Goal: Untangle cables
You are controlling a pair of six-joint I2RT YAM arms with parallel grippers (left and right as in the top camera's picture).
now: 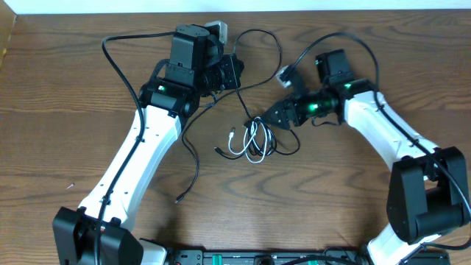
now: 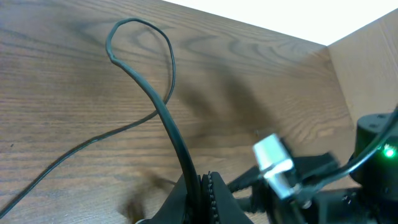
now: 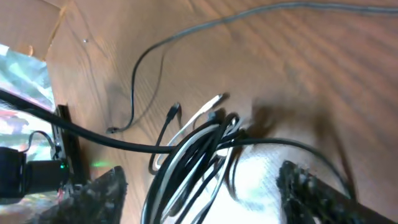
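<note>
A tangle of thin black cables [image 1: 259,138] with one white cable [image 1: 245,144] hangs over the table's middle. My left gripper [image 1: 235,71] is shut on a black cable [image 2: 163,118] that loops off behind it [image 1: 266,38]; the left wrist view shows the jaws [image 2: 202,193] pinched on it. My right gripper [image 1: 271,118] is open just right of the tangle. In the right wrist view its fingers [image 3: 202,171] straddle the bundle [image 3: 189,158], with the white plug [image 3: 214,99] beyond. A silver camera is mounted on the right arm.
One black cable trails from the left gripper down to a loose end [image 1: 179,198] at front left. Thicker black arm wires [image 1: 357,38] arc over the left arm [image 1: 116,55] and the right arm. The table's far edge [image 1: 331,9] meets a white wall.
</note>
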